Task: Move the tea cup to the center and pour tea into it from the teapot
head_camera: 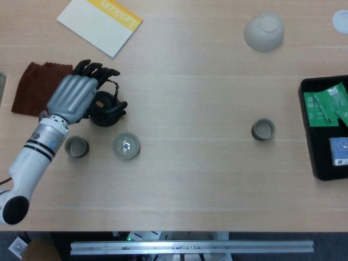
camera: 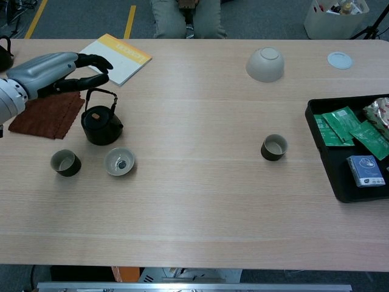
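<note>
The black teapot (head_camera: 107, 110) (camera: 101, 126) stands upright at the left of the table, its wire handle raised. My left hand (head_camera: 78, 97) (camera: 58, 68) hovers over the teapot's left side with fingers spread and nothing in it; the chest view shows it above the handle, not touching. One dark tea cup (head_camera: 76, 147) (camera: 65, 163) sits just in front of the teapot to the left. A second tea cup (head_camera: 263, 130) (camera: 274, 147) stands alone right of centre. My right hand is out of sight.
A small shallow dish (head_camera: 126, 146) sits beside the left cup. A brown cloth (head_camera: 30, 87) and a yellow-white booklet (head_camera: 100, 19) lie at the back left. An upturned bowl (head_camera: 264, 31) is at the back right, and a black tray (head_camera: 307, 128) of packets at the right edge.
</note>
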